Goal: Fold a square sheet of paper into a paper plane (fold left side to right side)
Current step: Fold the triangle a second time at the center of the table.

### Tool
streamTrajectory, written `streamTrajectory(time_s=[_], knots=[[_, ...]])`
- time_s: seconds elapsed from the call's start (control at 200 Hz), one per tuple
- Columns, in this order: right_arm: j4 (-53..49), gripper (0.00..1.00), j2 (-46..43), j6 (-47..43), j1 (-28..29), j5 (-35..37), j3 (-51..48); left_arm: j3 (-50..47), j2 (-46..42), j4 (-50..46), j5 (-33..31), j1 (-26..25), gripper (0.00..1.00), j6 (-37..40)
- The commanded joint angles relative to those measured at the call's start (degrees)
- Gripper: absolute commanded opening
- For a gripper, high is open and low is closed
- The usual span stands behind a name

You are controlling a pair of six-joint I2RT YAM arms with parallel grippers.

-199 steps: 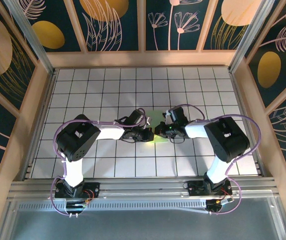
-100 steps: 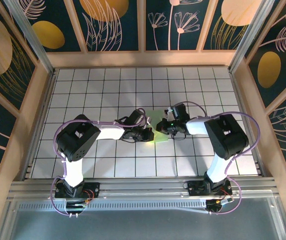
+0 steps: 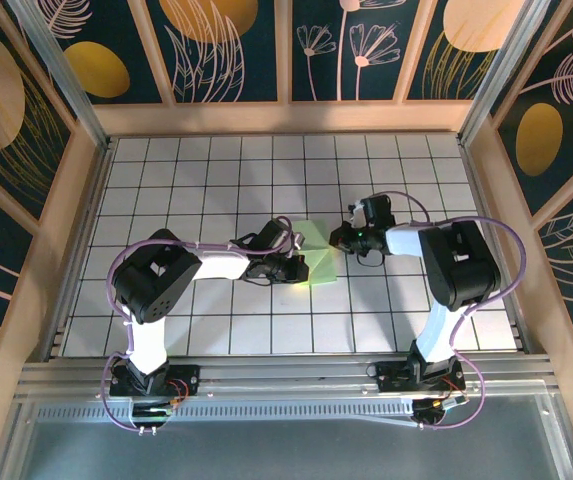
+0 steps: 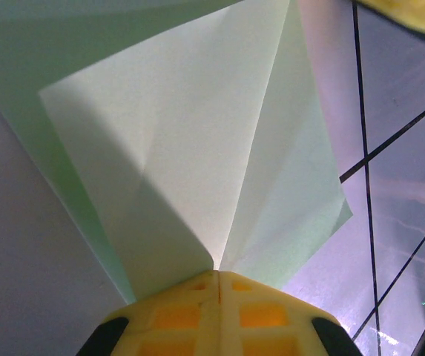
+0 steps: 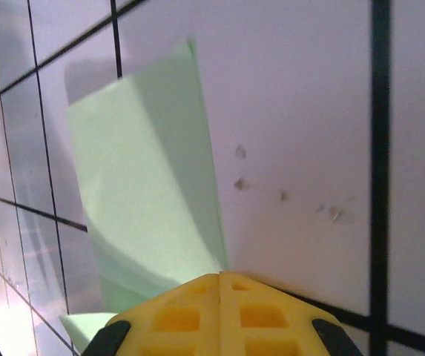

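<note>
The square sheet of paper (image 3: 318, 250) lies pale green and partly folded on the tiles between the two arms. In the left wrist view its flaps (image 4: 182, 148) spread out from a crease that meets my fingertips. My left gripper (image 3: 294, 268) is shut, its yellow tips (image 4: 218, 273) touching the paper's near-left edge; I cannot tell whether any paper is pinched. My right gripper (image 3: 338, 240) is shut and sits at the paper's right edge. In the right wrist view its tips (image 5: 219, 276) are right at the edge of the paper (image 5: 145, 193).
White grid-tiled floor (image 3: 216, 170) stretches all round inside a wooden frame (image 3: 286, 118) with dark floral panels. Small scuff marks (image 5: 238, 182) dot the tile by the right fingertips. The right gripper's yellow finger (image 4: 409, 11) shows at the top corner of the left wrist view.
My right gripper has slid right and toward the back, off the paper to its right edge, uncovering more of the sheet. The left arm has stayed put.
</note>
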Motion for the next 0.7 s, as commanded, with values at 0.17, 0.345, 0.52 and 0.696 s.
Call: streamTrajectory(time_s=[0.17,0.345,0.52,0.696], knots=[[-4.1,0.00,-7.8,-0.4,1.5,-1.3,-1.0,-0.2,1.4,-5.2,-2.6,-0.7,0.00,0.7],[0.4,0.00,-7.9,3.8,5.1,-4.3,-5.6,0.0,1.0,-4.8,-2.2,-0.8,0.01,0.4],[2.3,0.00,-4.5,4.3,5.5,-4.3,-5.7,2.1,1.1,-4.3,-1.3,-0.8,0.02,-0.1],[0.6,0.00,-2.8,3.7,5.5,-1.9,-5.2,3.3,0.4,-4.4,-1.1,-0.7,0.03,-0.1]])
